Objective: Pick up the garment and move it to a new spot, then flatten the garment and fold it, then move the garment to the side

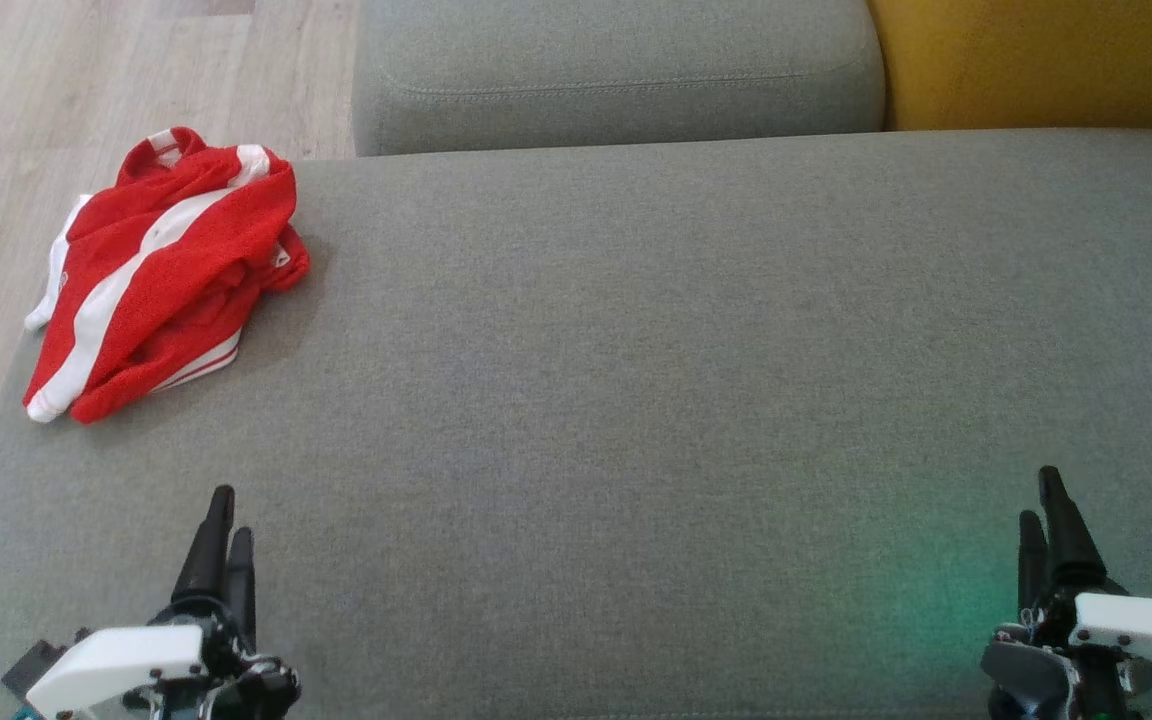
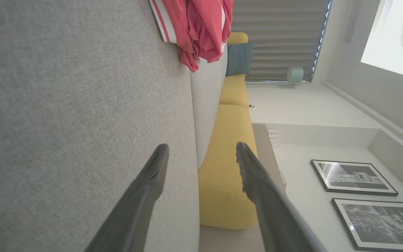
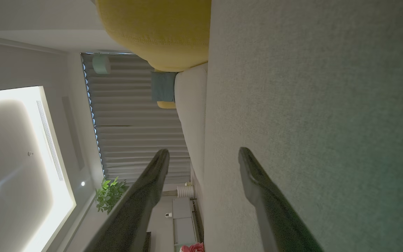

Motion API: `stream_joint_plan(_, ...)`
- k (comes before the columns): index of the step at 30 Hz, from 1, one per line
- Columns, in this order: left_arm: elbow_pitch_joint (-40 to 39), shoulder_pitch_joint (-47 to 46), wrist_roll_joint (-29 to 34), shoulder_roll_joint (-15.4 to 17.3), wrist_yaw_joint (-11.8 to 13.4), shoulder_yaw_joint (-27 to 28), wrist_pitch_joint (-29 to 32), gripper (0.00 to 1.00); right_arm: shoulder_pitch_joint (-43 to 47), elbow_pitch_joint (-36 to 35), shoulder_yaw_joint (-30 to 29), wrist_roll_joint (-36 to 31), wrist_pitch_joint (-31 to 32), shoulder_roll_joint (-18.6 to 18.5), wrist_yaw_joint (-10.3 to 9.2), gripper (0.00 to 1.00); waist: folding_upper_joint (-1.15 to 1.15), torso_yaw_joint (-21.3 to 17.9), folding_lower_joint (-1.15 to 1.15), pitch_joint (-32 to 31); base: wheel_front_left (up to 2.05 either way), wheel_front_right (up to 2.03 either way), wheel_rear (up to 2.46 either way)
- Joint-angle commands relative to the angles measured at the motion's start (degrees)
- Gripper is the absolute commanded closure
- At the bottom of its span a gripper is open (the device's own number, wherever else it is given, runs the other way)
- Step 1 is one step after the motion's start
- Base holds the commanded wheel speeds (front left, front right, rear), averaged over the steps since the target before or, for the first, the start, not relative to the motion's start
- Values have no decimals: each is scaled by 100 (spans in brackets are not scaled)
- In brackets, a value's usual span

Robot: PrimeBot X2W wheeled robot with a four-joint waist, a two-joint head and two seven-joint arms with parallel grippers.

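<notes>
Garment (image 1: pixel 161 270) lies crumpled on the grey cushion (image 1: pixel 636 350), far-left corner; left pincer (image 1: pixel 232 512) and right pincer (image 1: pixel 1038 494) gape, holding nothing.

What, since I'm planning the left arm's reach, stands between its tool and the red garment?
Nothing visible does: open grey fabric cushion runs from the left tool to the crumpled red-and-white garment at its far left corner.

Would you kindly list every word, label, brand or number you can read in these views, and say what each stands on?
No text can be read in any view.
The red and white garment shows stripes but no legible label or logo.
The two framed pictures in the left wrist view show no readable lettering.
</notes>
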Motion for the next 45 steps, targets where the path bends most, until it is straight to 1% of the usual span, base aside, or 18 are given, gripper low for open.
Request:
stream_joint_plan(1,-282,-208,162,57,28,-30,-71,0,-212,-265,53,-174,-66,-26,-1,0,0,-1,0,-6,0,0,0)
stream_joint_plan(13,-608,-178,1102,68,207,-238,-271,0,-155,-590,118,-1016,-268,-32,-1,0,0,4,0,-45,0,0,0)
stream_joint_plan(22,-761,-148,1974,76,290,-374,-422,0,-126,-814,275,-1940,-421,-37,-2,0,0,5,0,-76,0,0,0)
stream_joint_plan(23,-761,-148,1974,76,290,-374,-422,0,-126,-814,275,-1940,-421,-37,-2,0,0,5,0,-76,0,0,0)
stream_joint_plan(30,-883,-114,2832,83,335,-505,-540,0,-90,-920,451,-2646,-539,-40,-2,0,0,5,0,-105,0,0,0)
stream_joint_plan(45,-1157,11,4289,122,507,-745,-791,0,-46,-924,797,-3957,-792,-48,-3,0,0,3,0,-167,0,0,0)
